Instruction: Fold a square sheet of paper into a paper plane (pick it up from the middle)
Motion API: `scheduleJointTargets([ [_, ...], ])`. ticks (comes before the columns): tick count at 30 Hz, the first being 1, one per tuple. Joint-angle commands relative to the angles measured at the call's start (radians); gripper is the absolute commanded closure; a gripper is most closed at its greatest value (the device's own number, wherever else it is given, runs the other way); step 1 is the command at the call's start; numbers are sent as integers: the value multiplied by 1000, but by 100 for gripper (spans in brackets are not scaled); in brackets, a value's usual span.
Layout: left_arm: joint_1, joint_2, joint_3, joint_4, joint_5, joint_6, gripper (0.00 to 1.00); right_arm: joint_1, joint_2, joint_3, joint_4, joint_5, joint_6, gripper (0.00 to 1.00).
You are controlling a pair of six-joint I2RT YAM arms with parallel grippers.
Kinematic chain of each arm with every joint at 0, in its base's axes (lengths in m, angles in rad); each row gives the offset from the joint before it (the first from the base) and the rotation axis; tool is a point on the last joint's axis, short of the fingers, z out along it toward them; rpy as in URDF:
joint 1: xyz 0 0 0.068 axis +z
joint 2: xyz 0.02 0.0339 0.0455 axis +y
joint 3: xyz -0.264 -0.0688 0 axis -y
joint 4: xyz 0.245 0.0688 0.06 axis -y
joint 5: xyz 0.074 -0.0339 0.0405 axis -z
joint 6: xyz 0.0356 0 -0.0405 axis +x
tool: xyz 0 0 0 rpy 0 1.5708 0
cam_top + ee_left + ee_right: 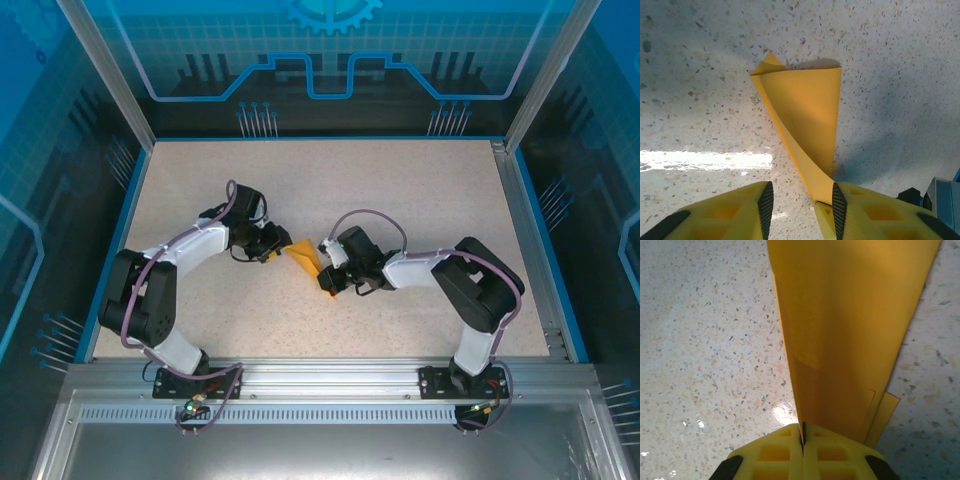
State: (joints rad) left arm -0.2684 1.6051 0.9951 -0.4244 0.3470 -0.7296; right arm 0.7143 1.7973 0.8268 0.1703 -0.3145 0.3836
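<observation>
Right gripper is clamped tight on one end of the folded orange-yellow paper, above the speckled desk. Ahead of its fingers the paper widens into a long creased wedge. Left gripper stands partly open. The paper's narrow end sits in its gap, against the right-hand pad and apart from the left-hand one. A small folded corner pokes out at the paper's far edge.
</observation>
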Motion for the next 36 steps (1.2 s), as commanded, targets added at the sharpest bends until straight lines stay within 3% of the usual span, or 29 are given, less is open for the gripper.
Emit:
scheduleJointTargets([
  [1, -14, -33, -24, 61, 47, 4, 64, -41, 36, 17, 25, -91, 76, 96],
  [6, -39, -44, -80, 145, 71, -6, 66, -70, 60, 3, 73, -172, 142, 95],
  [18, -103, 6, -212, 504, 155, -127, 69, -81, 104, 15, 59, -190, 240, 96],
  [36, -128, -6, -334, 707, 176, -116, 64, -99, 144, -11, 158, -247, 412, 98],
])
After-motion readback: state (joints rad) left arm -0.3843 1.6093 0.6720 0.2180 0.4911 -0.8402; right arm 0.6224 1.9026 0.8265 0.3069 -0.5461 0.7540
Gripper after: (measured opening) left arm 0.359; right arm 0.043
